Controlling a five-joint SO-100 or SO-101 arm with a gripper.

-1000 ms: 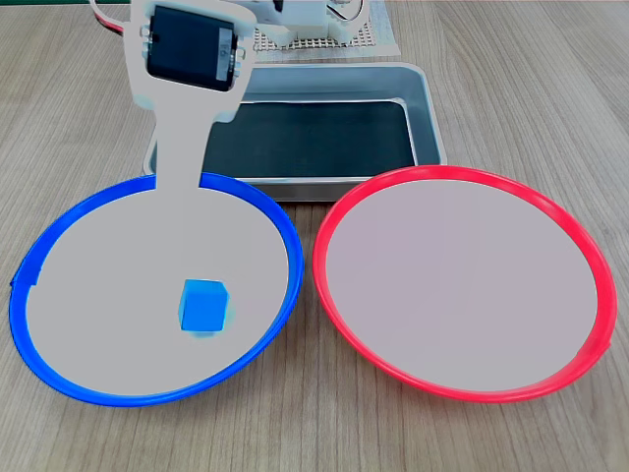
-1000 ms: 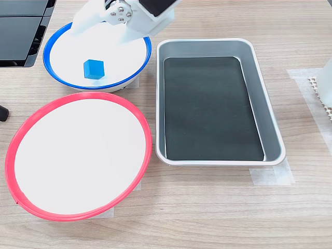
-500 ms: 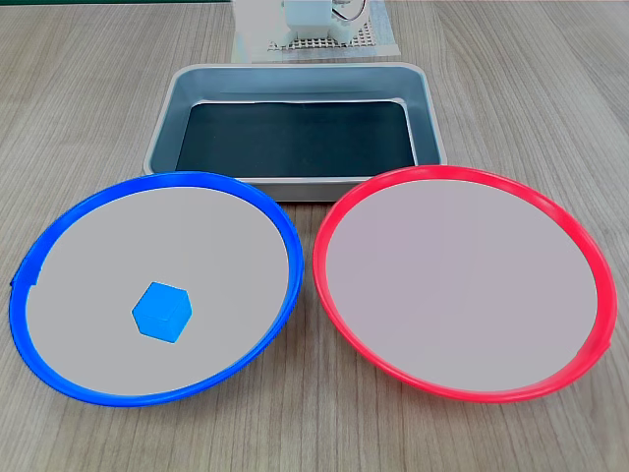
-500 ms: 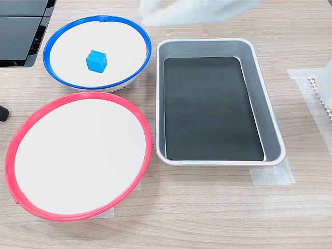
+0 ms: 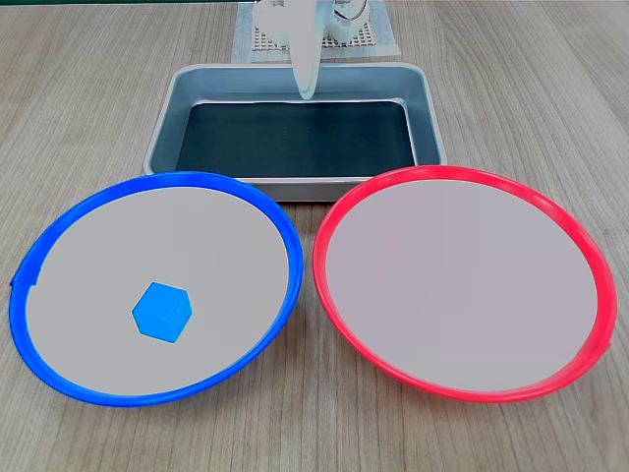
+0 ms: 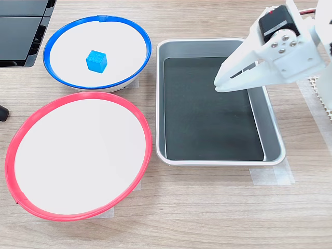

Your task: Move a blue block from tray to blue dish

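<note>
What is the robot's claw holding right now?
Nothing. The gripper hangs over the tray with nothing between its fingers, and the blue block lies on its own in the blue dish.

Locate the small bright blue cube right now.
The small bright blue cube lies inside the blue-rimmed round dish at the first exterior view's lower left, left of the red-rimmed plate, apart from the gripper.
</note>
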